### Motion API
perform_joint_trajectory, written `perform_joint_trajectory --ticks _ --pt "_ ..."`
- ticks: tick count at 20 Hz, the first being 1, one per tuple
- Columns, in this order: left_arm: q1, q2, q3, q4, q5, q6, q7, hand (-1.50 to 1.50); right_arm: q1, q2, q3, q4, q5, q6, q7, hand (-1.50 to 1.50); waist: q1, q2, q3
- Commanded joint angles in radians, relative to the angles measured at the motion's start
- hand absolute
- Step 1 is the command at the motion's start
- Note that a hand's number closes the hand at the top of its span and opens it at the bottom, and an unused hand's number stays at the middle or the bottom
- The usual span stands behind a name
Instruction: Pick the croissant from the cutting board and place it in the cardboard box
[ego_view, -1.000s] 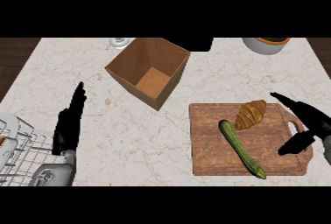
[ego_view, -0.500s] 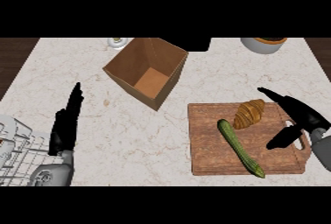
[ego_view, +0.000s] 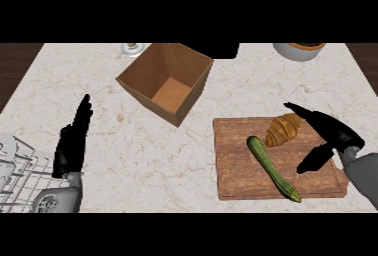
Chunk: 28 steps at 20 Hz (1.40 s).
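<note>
Croissant (ego_view: 283, 130) — golden-brown, ridged, crescent-shaped — lies at the far edge of the brown wooden cutting board (ego_view: 240, 165), just beside the far tip of the long green cucumber (ego_view: 272, 168) that runs diagonally down the board. Since a second ago the right hand (ego_view: 330, 135) has slid left from the board's right edge and now reaches over it, fingers straight and spread from the thumb, holding nothing; its fingertips sit just beyond the far end of the croissant, though whether they touch it is hard to tell. That shift suggests the approach is nearly finished and the grasp itself is the step in hand — nothing has been lifted yet. The open brown cardboard box (ego_view: 165, 82) waits well apart, far and to the left on the pale marble bench (ego_view: 148, 160). The left hand (ego_view: 71, 142) rests open at the near left, fingers up, unchanged, beside a white wire rack (ego_view: 18, 172).
</note>
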Motion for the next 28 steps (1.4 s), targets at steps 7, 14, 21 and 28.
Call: perform_joint_trajectory --ticks 7,14,21,28 --pt "0.080 0.158 0.078 0.016 -0.068 -0.061 -0.042 0.00 -0.016 0.069 0.011 0.094 0.057 -0.012 0.074 -1.50 0.021 0.007 -0.009" --pt "0.037 0.172 0.101 0.042 -0.077 -0.085 -0.038 0.00 -0.066 0.115 0.018 0.143 0.223 -0.232 0.052 1.50 0.025 0.009 -0.009" --pt "0.003 0.181 0.136 0.061 -0.071 -0.092 -0.034 0.00 -0.130 0.096 0.035 0.153 0.314 -0.273 -0.008 1.50 0.024 0.009 -0.010" --pt "0.019 0.176 0.126 0.029 -0.062 -0.112 -0.015 0.00 -0.234 0.076 0.039 0.188 0.370 -0.302 -0.196 1.50 0.034 0.008 -0.009"
